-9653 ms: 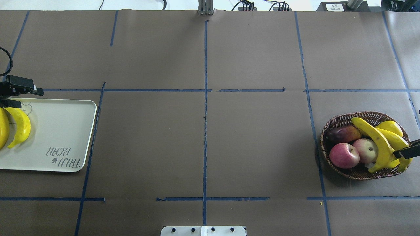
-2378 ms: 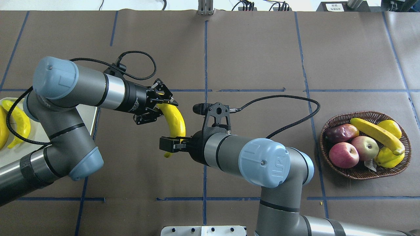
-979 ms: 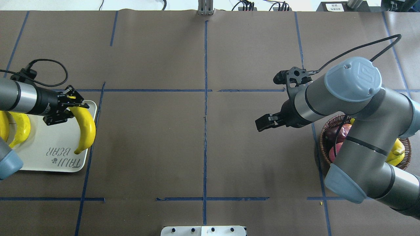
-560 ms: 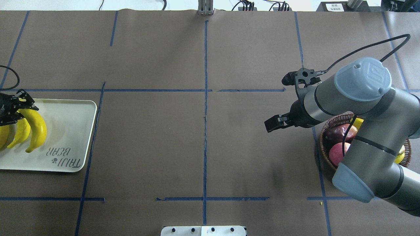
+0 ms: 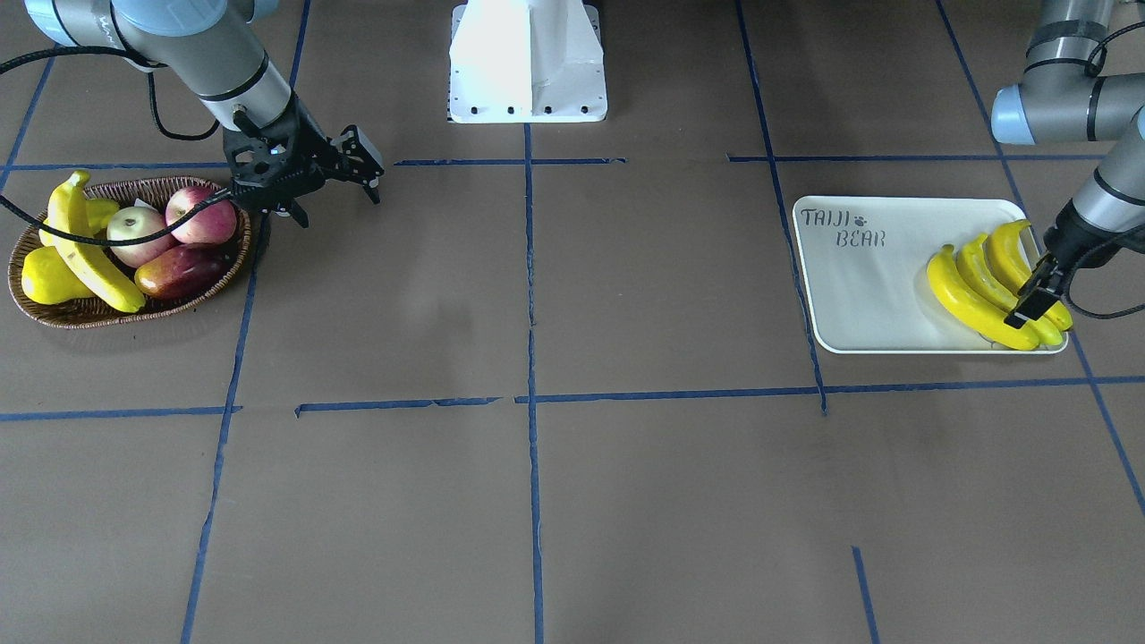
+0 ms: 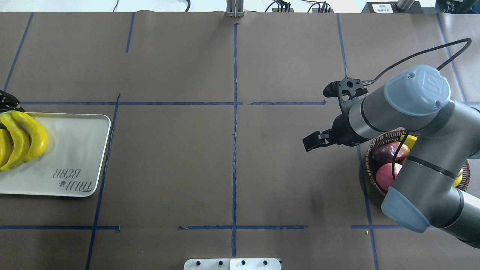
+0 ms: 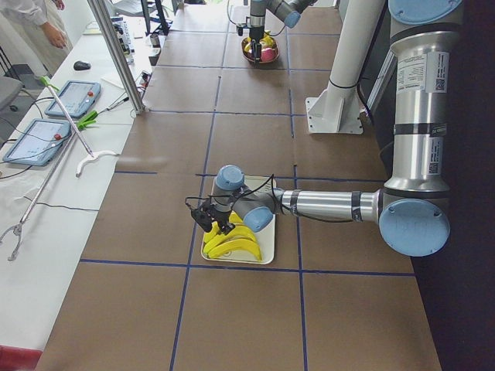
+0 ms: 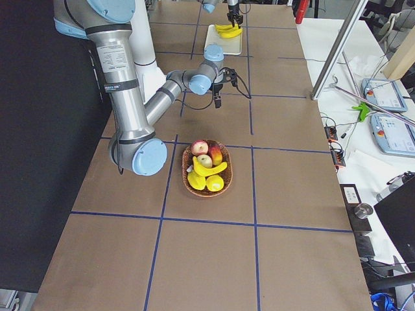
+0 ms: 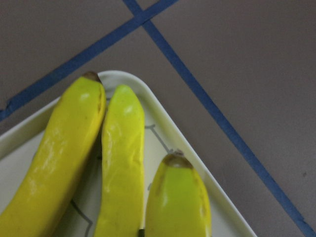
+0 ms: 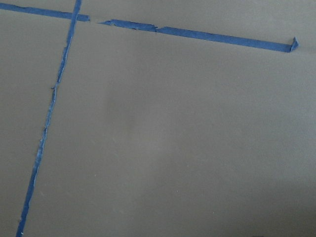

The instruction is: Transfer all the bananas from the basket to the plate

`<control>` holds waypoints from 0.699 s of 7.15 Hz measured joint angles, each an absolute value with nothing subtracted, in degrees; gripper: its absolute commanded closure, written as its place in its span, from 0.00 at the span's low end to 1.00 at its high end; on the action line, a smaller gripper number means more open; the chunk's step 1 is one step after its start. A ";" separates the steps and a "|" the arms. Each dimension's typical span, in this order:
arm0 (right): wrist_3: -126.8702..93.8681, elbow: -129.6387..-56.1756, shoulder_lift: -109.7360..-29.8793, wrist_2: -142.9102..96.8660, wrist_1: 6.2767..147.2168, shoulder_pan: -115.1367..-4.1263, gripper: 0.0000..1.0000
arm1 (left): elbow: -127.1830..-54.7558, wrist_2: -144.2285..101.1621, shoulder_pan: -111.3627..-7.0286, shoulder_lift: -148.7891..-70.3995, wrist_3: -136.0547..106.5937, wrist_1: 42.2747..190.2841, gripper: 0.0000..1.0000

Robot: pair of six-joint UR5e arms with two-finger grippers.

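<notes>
Left pincer (image 5: 1029, 304): low over the outer end of the plate (image 5: 877, 286), one dark finger seen across the bananas there. Whether it is spread or closed on fruit cannot be told. Change since 0.6 s ago: the third banana (image 5: 971, 304), then hanging from this pincer, now lies flat on the plate against the other two bananas (image 5: 988, 273). Plate count is three, up from two 9.7 s ago. Right pincer (image 5: 338, 206): fingers spread, nothing held, hovering over bare table just beside the basket (image 5: 54, 315) on its centre side, its place almost unchanged in 0.6 s. The basket holds the fourth banana (image 5: 85, 246), lying over a yellow pear (image 5: 40, 277), with two apples (image 5: 201, 215) and a dark red fruit (image 5: 183, 268) alongside. Left arm (image 7: 325, 205): forearm stretched low and level over the table, wrist at the plate. Right arm (image 6: 375, 116): elbow folded above the basket, hiding much of it from overhead, forearm pointing towards the table's middle. Table (image 5: 626, 492): covered in brown paper, divided by blue tape lines, with the white robot base (image 5: 528, 63) at the robot's edge. Room: a white side table with two tablet-like devices (image 7: 73, 97) along the table's far side, and a person's sleeve (image 7: 31, 11) at the corner.
</notes>
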State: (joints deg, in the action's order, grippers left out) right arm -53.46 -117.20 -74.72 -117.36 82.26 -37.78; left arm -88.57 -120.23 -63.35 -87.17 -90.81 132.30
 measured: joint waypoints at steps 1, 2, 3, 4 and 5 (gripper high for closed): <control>-53.42 -117.97 -75.70 -117.42 82.26 -38.01 0.00 | -91.07 -122.64 -64.91 -87.06 -90.20 130.97 0.00; -53.00 -118.80 -77.24 -117.51 82.23 -38.51 0.00 | -94.36 -124.15 -65.63 -86.85 -90.01 129.97 0.00; -50.99 -120.00 -79.99 -117.64 82.04 -39.37 0.00 | -98.67 -124.97 -65.17 -86.73 -89.94 128.71 0.00; -47.22 -121.76 -84.05 -117.69 81.75 -40.54 0.00 | -102.95 -124.99 -63.39 -86.73 -89.94 127.79 0.00; -42.65 -123.89 -88.98 -117.70 81.39 -42.07 0.00 | -106.55 -124.71 -60.96 -86.74 -89.97 127.42 0.00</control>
